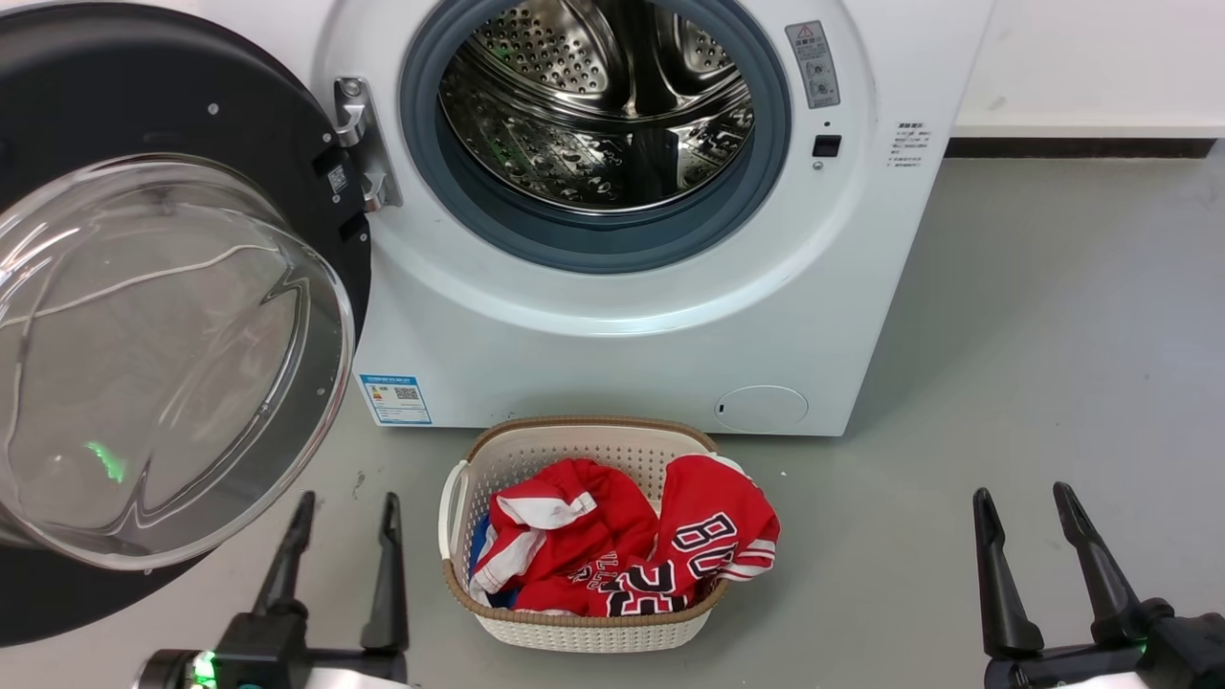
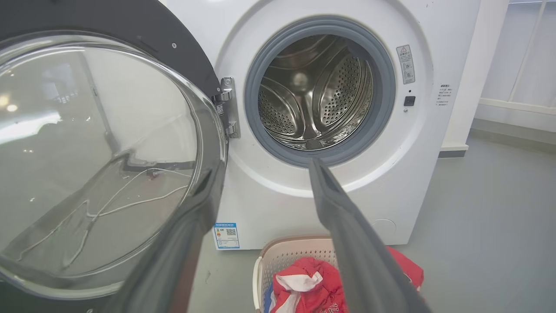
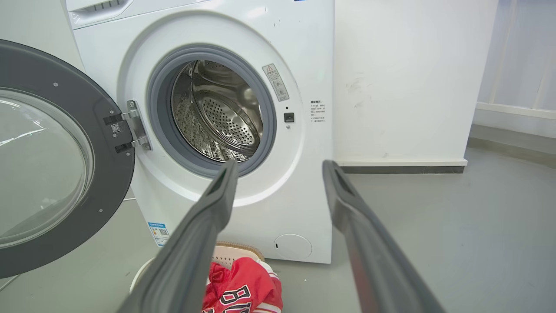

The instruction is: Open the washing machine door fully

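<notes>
One gaping left end effector [image 1: 348, 501] just beside the washing machine door [image 1: 163, 354].

The washing machine door [image 1: 163, 354] hung from its hinge [image 1: 359, 144] at the left of the washing machine [image 1: 612, 316], left of the drum [image 1: 593, 124]. A laundry basket [image 1: 457, 517] stood on the floor [image 1: 1053, 335] just before the machine, a jersey [image 1: 708, 536] in it. The left gripper [image 1: 347, 502] was left of the basket, the right gripper [image 1: 1022, 493] well to its right.

drum mouth [image 1: 598, 124] clear | door [image 1: 163, 354] swung out L, bulges fwd | basket [image 1: 593, 633] centre front | floor [image 1: 1053, 335] R free
</notes>
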Available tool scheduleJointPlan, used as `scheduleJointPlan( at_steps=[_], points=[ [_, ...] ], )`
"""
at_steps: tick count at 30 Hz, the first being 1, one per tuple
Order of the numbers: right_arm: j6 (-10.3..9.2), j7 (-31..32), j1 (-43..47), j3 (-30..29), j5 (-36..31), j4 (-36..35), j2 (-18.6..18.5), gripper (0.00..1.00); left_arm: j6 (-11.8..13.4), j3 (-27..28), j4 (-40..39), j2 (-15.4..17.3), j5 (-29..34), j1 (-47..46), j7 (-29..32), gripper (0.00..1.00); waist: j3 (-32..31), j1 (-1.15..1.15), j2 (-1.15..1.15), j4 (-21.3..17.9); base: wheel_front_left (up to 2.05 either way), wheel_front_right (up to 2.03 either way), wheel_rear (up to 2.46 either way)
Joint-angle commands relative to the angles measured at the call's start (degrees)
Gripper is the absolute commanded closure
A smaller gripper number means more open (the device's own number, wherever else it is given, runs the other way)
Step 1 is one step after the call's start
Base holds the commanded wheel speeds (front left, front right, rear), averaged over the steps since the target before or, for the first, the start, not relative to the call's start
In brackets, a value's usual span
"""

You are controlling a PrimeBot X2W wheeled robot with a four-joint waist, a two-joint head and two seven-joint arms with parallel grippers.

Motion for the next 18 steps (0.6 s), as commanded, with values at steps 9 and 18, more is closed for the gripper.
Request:
scheduleJointPlan(
  at_steps=[9,18],
  points=[
    [-0.01,-0.1,1.1,0.4,0.1,0.3,0.1,0.0,1.2,-1.6,2.0,-0.1,-1.1,1.5,0.1,0.0,-0.1,0.0,0.0,-1.0,0.0,0.0,0.0],
    [-0.01,-0.1,1.2,0.5,0.4,0.4,0.1,0.0,1.6,-1.7,2.6,-0.1,-0.3,1.3,0.1,0.0,-0.2,0.0,0.0,-0.8,0.0,0.0,0.0]
  ],
)
